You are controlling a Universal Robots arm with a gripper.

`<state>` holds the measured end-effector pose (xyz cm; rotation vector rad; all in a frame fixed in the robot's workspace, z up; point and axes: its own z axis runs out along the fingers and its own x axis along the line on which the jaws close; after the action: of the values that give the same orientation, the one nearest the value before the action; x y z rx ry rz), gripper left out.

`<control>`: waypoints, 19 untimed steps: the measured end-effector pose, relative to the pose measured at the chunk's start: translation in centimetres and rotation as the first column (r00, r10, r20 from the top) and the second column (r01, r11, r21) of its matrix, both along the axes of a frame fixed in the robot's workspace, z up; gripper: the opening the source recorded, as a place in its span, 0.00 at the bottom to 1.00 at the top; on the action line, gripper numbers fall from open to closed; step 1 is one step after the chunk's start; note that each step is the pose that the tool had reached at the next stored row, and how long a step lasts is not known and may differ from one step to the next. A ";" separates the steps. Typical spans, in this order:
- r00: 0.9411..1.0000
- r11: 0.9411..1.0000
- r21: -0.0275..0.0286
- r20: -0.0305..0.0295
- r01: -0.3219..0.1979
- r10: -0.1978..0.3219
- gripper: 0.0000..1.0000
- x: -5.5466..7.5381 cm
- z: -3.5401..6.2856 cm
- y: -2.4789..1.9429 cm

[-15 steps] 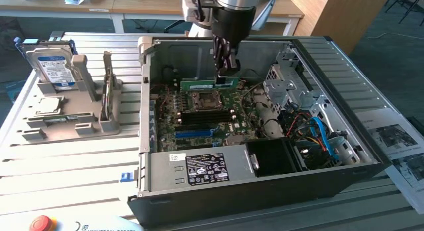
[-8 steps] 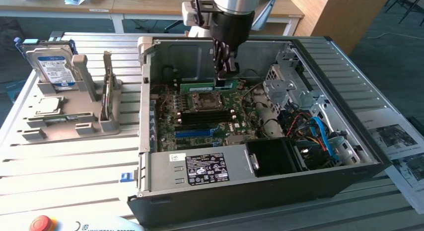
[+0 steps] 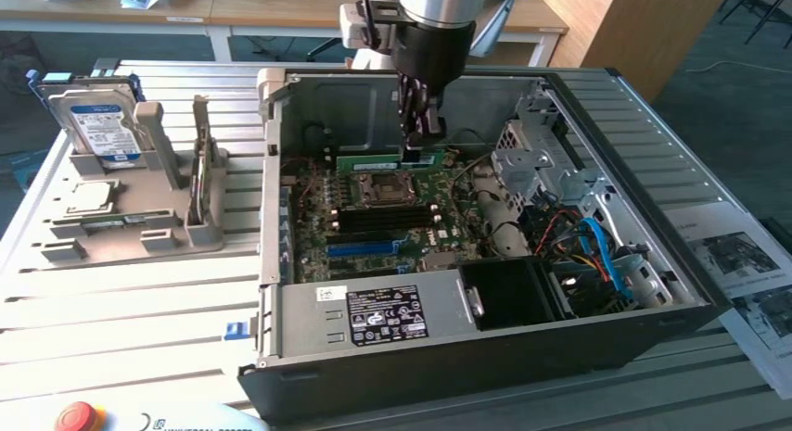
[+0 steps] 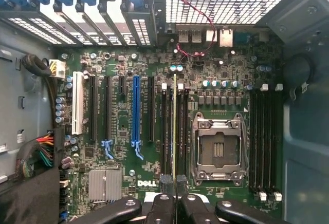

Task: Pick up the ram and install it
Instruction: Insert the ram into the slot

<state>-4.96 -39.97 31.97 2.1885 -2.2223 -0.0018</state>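
Ram (image 4: 175, 126) sat clamped edge-on in my gripper (image 4: 175, 181), jaws closed on it, upper centre of exterior view; long axis ran parallel to slots (image 4: 167, 131) just below.

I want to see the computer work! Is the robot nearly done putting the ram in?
Done: the ram is picked up and inside the case. In hand: the gripper is shut on it, holding it on edge in line with the slots beside the socket. Left: it is not yet released, and I cannot tell if it is seated.
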 end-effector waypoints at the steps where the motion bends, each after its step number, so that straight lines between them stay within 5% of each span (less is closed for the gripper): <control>1: 1.000 1.000 0.000 0.000 0.000 0.000 0.12 0.0 0.00 0.00; 15: 1.000 1.000 0.000 -0.001 0.000 0.000 0.12 1.5 -0.02 -0.04; 19: 1.000 1.000 0.000 -0.001 0.000 0.000 0.12 1.5 -0.02 -0.38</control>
<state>-3.45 -40.35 31.95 2.1880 -2.2220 -0.0027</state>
